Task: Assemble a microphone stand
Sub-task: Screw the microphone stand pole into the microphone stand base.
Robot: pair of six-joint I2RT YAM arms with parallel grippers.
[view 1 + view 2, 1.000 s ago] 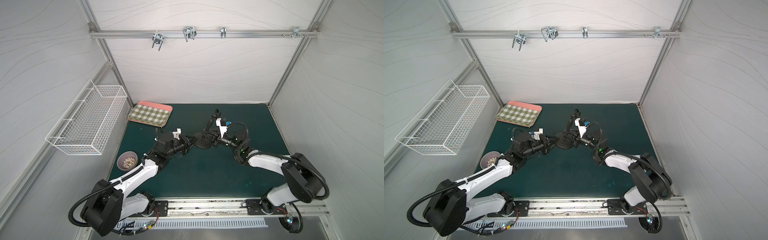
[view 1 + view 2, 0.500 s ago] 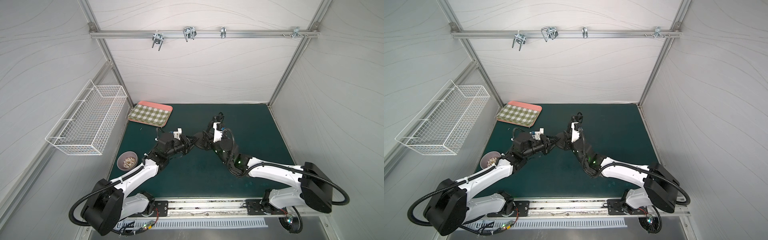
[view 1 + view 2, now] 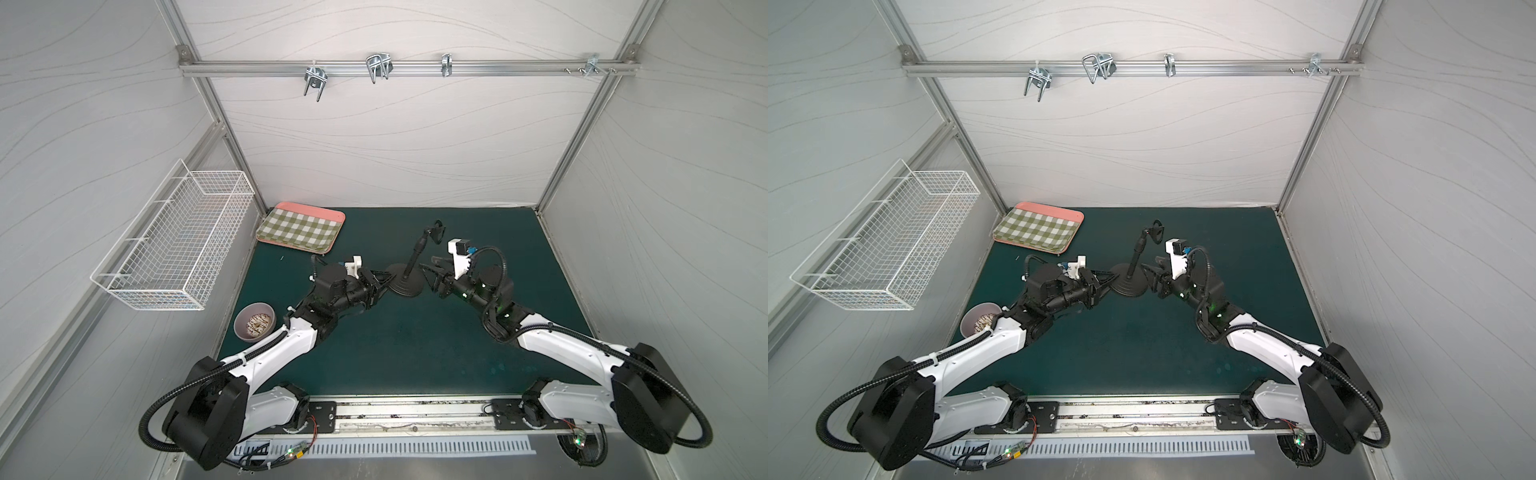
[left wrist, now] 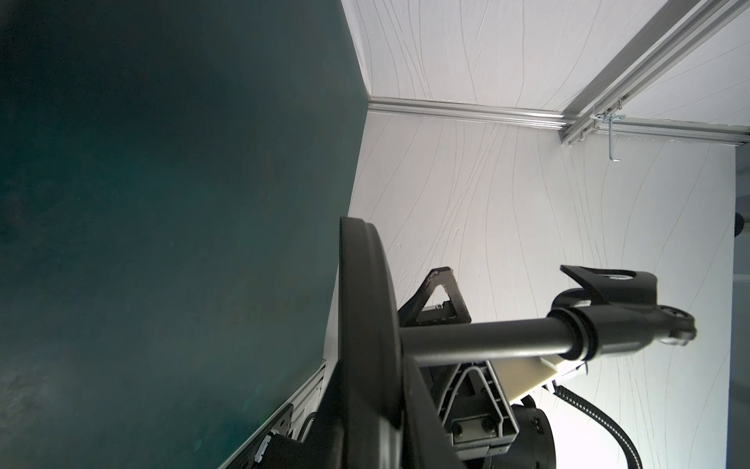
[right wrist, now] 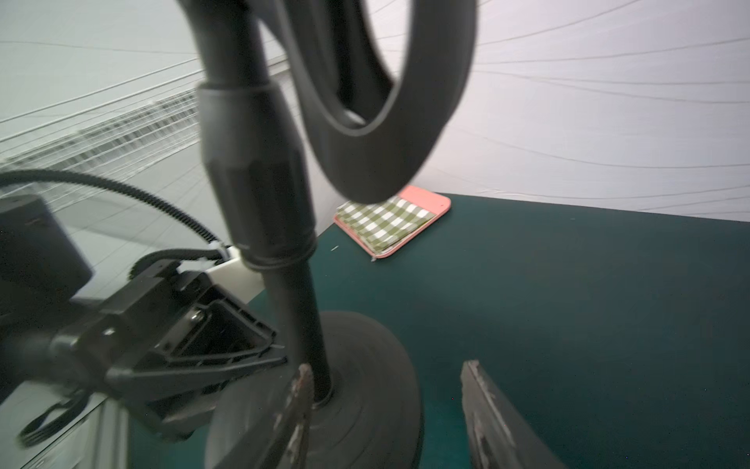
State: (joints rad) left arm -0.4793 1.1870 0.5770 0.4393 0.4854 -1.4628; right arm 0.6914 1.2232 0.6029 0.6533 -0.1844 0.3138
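The black microphone stand is held up above the green mat in both top views. Its round base (image 3: 405,286) (image 3: 1128,286) carries the thin rod (image 3: 416,257) (image 3: 1137,254), and the U-shaped clip (image 3: 435,233) (image 3: 1157,230) tops it. My left gripper (image 3: 387,279) (image 3: 1109,282) is shut on the base's left rim (image 4: 365,308). My right gripper (image 3: 430,272) (image 3: 1152,272) (image 5: 385,406) is open just right of the base and holds nothing. One of its fingers (image 5: 301,390) is close to the rod's foot (image 5: 316,357).
A pink tray with a green checked cloth (image 3: 301,228) (image 5: 389,223) lies at the back left of the mat. A grey bowl (image 3: 254,326) sits on the mat at its left edge. A white wire basket (image 3: 178,245) hangs on the left wall. Metal hooks (image 3: 376,68) hang from the rear rail.
My right gripper has opened and let go of the rod, and its arm has drawn back to the right of the base. The left gripper has kept its hold on the base.
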